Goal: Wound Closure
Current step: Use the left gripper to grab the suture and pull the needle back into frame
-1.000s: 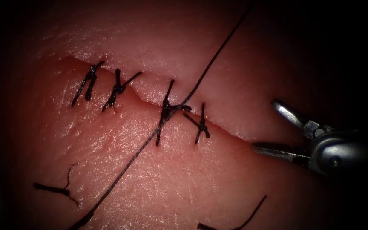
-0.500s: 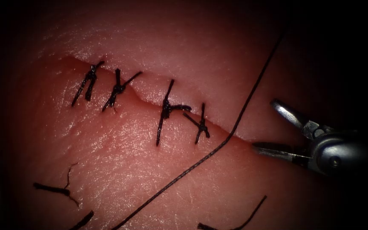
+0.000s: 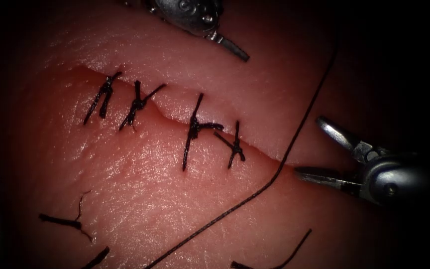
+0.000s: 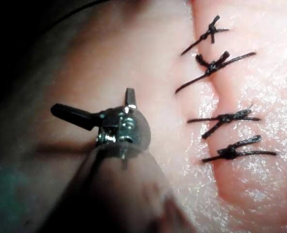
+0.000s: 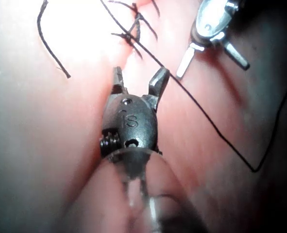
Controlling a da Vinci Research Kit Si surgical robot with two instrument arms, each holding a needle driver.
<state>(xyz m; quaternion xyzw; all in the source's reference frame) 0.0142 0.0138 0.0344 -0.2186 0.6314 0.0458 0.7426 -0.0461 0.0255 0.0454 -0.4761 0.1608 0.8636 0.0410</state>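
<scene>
Black suture thread (image 3: 274,172) is draped loose across the pink tissue's cut (image 3: 267,153) (4 stitches tied); both steel tools, left (image 3: 235,48) and right (image 3: 310,147), are held open, empty. Snagging is risked.

Black thread (image 3: 255,192) (pink tissue (image 3: 140,179))

endoscope: above-front, close on cut (image 3: 255,149) | wrist views: along shafts, very close | shared: stitches (image 3: 193,128)
</scene>
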